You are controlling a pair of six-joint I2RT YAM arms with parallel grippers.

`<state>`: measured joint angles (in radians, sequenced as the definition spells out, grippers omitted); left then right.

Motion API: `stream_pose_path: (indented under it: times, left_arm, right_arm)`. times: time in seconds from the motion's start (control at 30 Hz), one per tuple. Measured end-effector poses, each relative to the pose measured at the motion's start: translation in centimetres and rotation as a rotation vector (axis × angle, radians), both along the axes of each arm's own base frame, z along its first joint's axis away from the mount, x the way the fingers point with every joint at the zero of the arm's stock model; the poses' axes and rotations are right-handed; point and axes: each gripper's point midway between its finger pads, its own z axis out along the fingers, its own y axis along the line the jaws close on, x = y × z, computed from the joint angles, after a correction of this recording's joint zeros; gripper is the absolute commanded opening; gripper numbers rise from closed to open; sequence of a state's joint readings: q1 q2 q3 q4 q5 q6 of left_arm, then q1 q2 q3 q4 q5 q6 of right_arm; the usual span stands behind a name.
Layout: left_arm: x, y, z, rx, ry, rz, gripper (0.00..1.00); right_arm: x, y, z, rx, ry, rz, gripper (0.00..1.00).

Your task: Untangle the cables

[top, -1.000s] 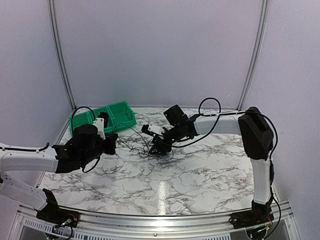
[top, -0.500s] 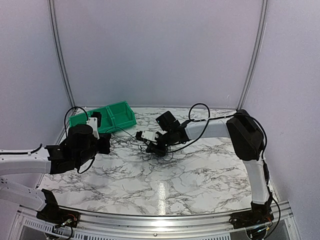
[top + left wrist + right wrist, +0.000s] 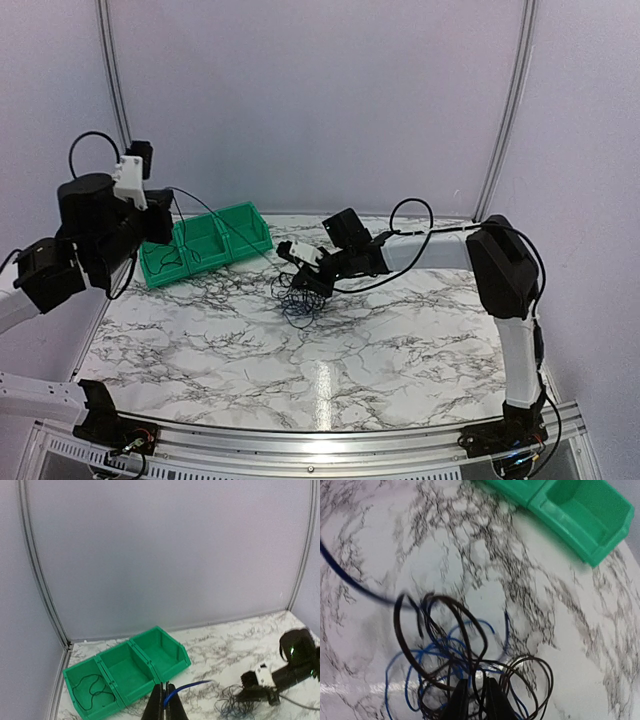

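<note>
Left gripper [image 3: 163,703] at bottom edge, fingers pinched on blue cable [image 3: 187,686] arcing right toward cable tangle [image 3: 231,708] beside right gripper [image 3: 250,695]. Green three-compartment bin [image 3: 125,672] behind; thin black cable [image 3: 90,692] in leftmost compartment.

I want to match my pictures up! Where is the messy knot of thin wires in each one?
Top external: the tangle of thin black and blue wires sits mid-picture, at the right tool.
Left wrist: the tangle is bottom right, past the blue wire in the left tool.
Right wrist: the tangle fills the bottom middle, around the tool's tips.
Shared landmark: the green plastic bin, in all three.
</note>
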<state>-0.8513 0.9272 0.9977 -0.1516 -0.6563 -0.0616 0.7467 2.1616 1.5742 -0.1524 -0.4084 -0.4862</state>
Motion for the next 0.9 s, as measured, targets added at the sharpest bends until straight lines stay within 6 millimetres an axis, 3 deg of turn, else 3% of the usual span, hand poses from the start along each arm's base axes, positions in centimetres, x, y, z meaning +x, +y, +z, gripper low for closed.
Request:
stream_pose_path:
  times: [0.13,0.2,0.27,0.53,0.73,0.83,0.9]
  left_arm:
    - [-1.2,2.6,5.7,-0.104,-0.12,0.051,0.0]
    - [-1.7,3.4,7.0,-0.136,-0.15,0.065,0.0]
    - [-1.7,3.5,7.1,-0.138,-0.153,0.07,0.0]
    - [-1.1,2.9,6.3,-0.103,-0.134,0.072,0.0]
    - [-0.7,2.6,6.8,-0.088,-0.131,0.074,0.0]
    - [-0.4,2.2,6.6,-0.071,-0.118,0.075,0.0]
    - [0.0,1.8,6.0,-0.05,-0.099,0.077,0.0]
  right_arm:
    - [1.1,-3.9,-4.4,-0.104,0.098,-0.088,0.3]
    - [1.4,-5.3,-5.8,-0.14,0.132,-0.118,0.31]
    - [1.4,-5.9,-6.3,-0.158,0.146,-0.131,0.3]
    - [1.1,-5.8,-6.4,-0.164,0.156,-0.128,0.26]
    - [0.5,-6.2,-6.1,-0.179,0.173,-0.127,0.35]
    - [-0.1,-6.6,-4.3,-0.177,0.172,-0.122,0.43]
    - [-0.4,-6.8,-1.8,-0.156,0.152,-0.118,0.48]
